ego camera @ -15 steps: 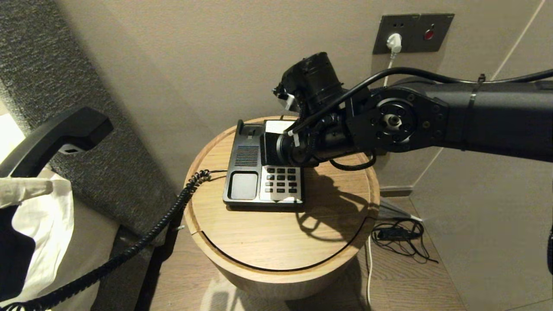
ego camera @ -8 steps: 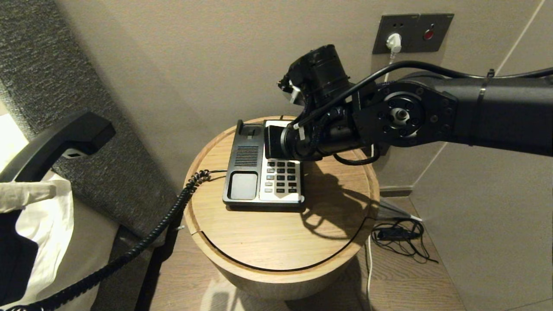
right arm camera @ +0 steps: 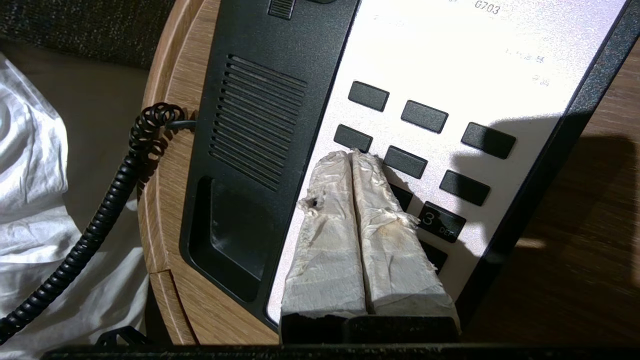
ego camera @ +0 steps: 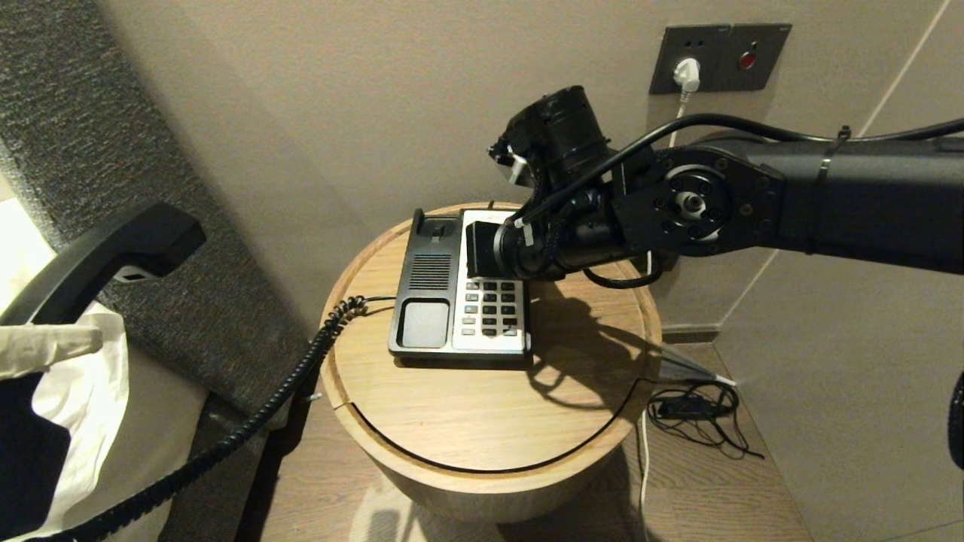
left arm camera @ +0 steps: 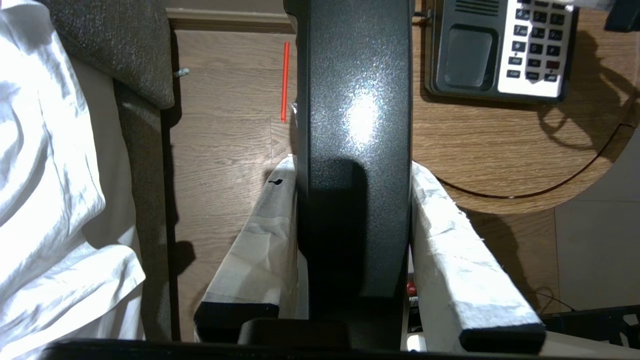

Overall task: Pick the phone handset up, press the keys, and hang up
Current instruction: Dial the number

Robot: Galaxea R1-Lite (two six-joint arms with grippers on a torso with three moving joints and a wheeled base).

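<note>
The black handset [ego camera: 113, 252] is off its cradle, held up at the far left. My left gripper [left arm camera: 352, 167] is shut on it, its white-wrapped fingers [left arm camera: 460, 240] on either side of the handset [left arm camera: 357, 100]. The phone base [ego camera: 433, 301] sits on the round wooden table, with an empty cradle and a silver keypad [ego camera: 491, 309]. My right gripper [right arm camera: 352, 155] is shut and empty. Its tips are at the upper left keys of the keypad [right arm camera: 425, 117]. I cannot tell if they touch a key. In the head view its fingers are hidden behind the right wrist [ego camera: 482, 252].
A coiled cord [ego camera: 286, 384] runs from the base over the table's [ego camera: 482, 429] left edge. White bedding [ego camera: 83, 406] and a grey headboard [ego camera: 113, 113] are on the left. A wall socket [ego camera: 719, 56] and floor cables [ego camera: 693, 410] are on the right.
My right wrist has moved slightly over the keypad. The handset in my left gripper has dropped a little.
</note>
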